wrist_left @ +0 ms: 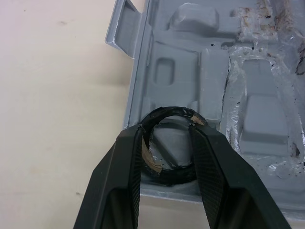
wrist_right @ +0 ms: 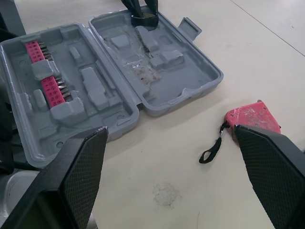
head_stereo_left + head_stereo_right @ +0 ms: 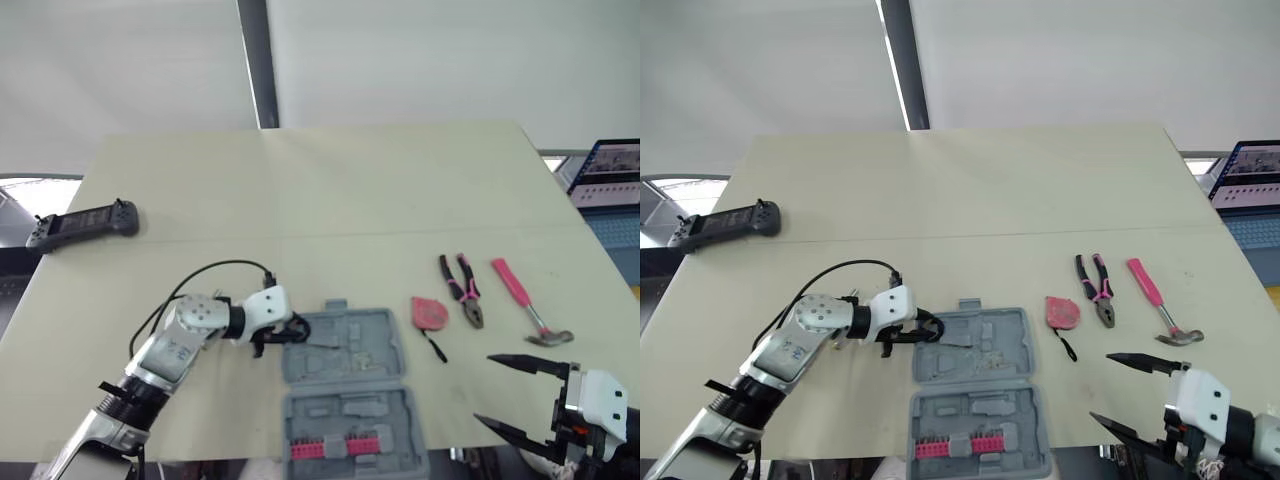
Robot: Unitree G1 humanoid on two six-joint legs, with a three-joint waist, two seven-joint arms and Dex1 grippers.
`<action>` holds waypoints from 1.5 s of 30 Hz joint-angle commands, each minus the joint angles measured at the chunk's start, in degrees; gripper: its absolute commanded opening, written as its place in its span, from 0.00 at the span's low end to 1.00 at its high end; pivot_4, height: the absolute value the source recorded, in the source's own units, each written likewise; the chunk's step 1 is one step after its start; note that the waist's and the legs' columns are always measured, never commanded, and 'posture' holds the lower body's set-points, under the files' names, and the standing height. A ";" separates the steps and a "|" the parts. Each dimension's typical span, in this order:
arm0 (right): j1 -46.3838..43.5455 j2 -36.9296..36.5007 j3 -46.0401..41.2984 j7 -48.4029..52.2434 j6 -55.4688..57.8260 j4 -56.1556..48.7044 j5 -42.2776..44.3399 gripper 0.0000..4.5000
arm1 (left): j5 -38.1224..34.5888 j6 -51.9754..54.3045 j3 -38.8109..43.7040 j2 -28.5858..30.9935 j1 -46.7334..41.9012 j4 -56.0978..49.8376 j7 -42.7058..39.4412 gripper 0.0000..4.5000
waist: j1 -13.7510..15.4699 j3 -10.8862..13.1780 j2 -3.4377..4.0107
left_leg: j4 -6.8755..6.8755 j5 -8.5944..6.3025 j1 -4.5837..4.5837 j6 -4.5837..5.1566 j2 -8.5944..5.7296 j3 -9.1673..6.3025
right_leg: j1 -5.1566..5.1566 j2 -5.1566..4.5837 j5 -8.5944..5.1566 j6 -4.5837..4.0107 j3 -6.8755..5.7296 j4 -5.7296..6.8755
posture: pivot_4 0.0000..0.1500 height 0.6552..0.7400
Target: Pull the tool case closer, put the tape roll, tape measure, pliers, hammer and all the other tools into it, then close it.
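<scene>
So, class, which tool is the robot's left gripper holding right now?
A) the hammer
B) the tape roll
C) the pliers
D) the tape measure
B: the left gripper is clamped on the black tape roll over the open tool case, while the hammer, pliers and tape measure lie on the table.

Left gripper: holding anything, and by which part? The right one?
The left gripper clamps the black tape roll across its outer rim, at a corner of the tool case. The right gripper is open and empty.
</scene>
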 commanded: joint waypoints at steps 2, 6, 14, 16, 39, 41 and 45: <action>0.17 -0.07 -1.81 -0.99 -0.04 -1.42 0.31 1.00 | 4.04 2.70 -2.56 1.45 1.34 1.83 0.10 0.38 | 0.00 -0.02 0.02 | 0.00 0.00 0.01 0.00 0.00 0.00 | 0.00 0.00 0.00 0.00 0.00 -0.01 | 1.00 1.00; 0.27 -0.02 -1.83 -0.98 -0.14 -1.34 0.21 1.00 | 4.37 2.36 -2.99 1.58 1.26 2.27 -0.04 0.38 | -0.02 -0.13 0.13 | -0.01 0.00 0.02 0.00 0.00 0.00 | 0.01 0.00 0.00 0.00 0.00 -0.01 | 1.00 1.00; 0.30 0.02 -1.83 -1.06 -0.18 -1.47 0.14 1.00 | 5.85 2.79 -5.34 0.71 -0.17 3.99 -0.42 0.38 | 0.05 -0.25 0.18 | 0.00 0.00 0.05 0.00 0.00 0.00 | 0.04 0.00 0.00 0.00 0.01 -0.04 | 1.00 1.00; 0.55 0.07 -1.97 -1.13 -0.19 -1.63 0.08 1.00 | 6.10 3.36 -5.72 0.65 -0.16 4.37 -0.35 0.38 | 0.07 -0.27 0.20 | 0.00 0.00 0.06 0.00 0.00 0.00 | 0.06 0.00 0.00 0.00 0.01 -0.04 | 1.00 1.00; -0.11 0.24 -0.64 -2.10 -0.74 -1.11 -0.47 1.00 | -6.65 6.64 8.58 -2.62 3.13 -2.05 0.12 0.38 | -0.06 -0.18 -0.02 | -0.58 0.05 0.85 -0.09 0.11 0.04 | 0.83 0.05 -0.02 0.03 0.01 -0.69 | 1.00 1.00; -0.50 0.21 -0.42 -2.11 -0.77 -0.91 -0.51 1.00 | -7.84 5.94 9.88 -2.57 3.35 -2.29 0.13 0.38 | -0.06 -0.12 -0.10 | -0.58 0.05 0.81 -0.08 0.10 0.03 | 0.81 0.04 -0.02 0.03 0.01 -0.70 | 1.00 1.00; -1.01 0.29 -0.18 -1.97 -0.81 -0.68 -0.68 1.00 | -8.78 4.11 10.29 -3.65 2.86 -1.32 -0.08 0.38 | 0.15 -0.07 -0.14 | -0.56 0.05 0.74 -0.08 0.07 0.00 | 0.79 0.01 -0.01 0.03 -0.02 -0.81 | 1.00 1.00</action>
